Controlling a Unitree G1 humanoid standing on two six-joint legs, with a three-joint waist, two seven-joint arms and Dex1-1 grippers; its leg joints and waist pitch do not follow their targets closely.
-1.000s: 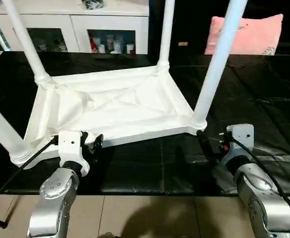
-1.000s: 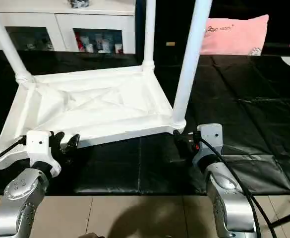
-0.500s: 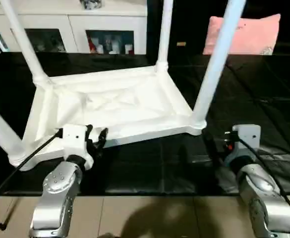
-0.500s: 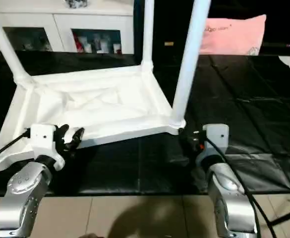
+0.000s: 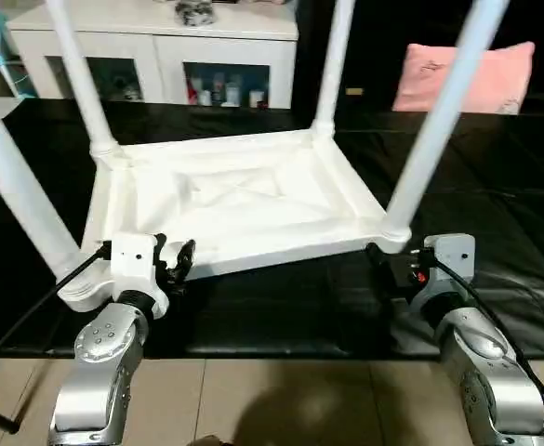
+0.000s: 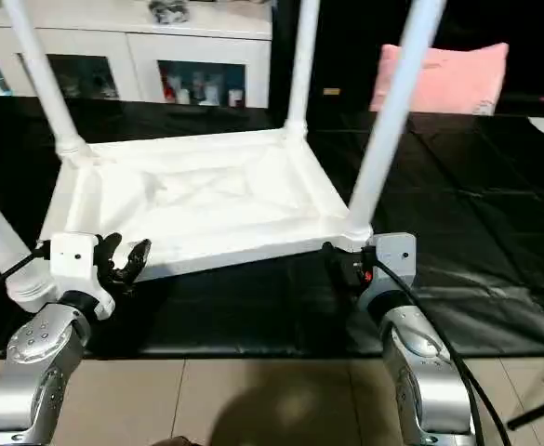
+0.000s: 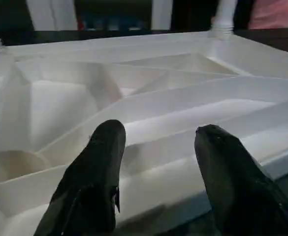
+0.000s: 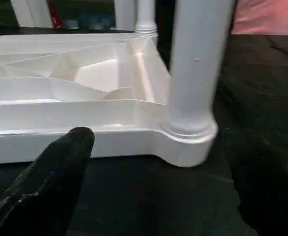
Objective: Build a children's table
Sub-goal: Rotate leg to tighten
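Note:
The children's table lies upside down on a black mat, its ribbed tabletop point(image 5: 244, 200) facing up. Its white legs stand in the corner sockets: near right point(image 5: 439, 111), far right point(image 5: 332, 65), far left point(image 5: 76, 79), near left point(image 5: 20, 195). My left gripper point(image 5: 173, 253) is open at the tabletop's near rim, close to the near left corner. In the left wrist view its fingers point(image 7: 104, 162) stand apart in front of that rim. My right gripper point(image 5: 388, 265) is open just in front of the near right leg's socket point(image 8: 188, 137), with nothing between its fingers point(image 8: 60, 172).
The black mat point(image 5: 495, 186) covers a raised work table under the children's table, with beige floor tiles point(image 5: 281, 400) lower down beneath my forearms. A white glass-door cabinet point(image 5: 160, 56) stands at the back. A pink pillow point(image 5: 467, 79) lies at the back right.
The whole picture has shifted, so the camera has moved. Both grippers have moved a little at the tabletop's near rim, with jaws unchanged.

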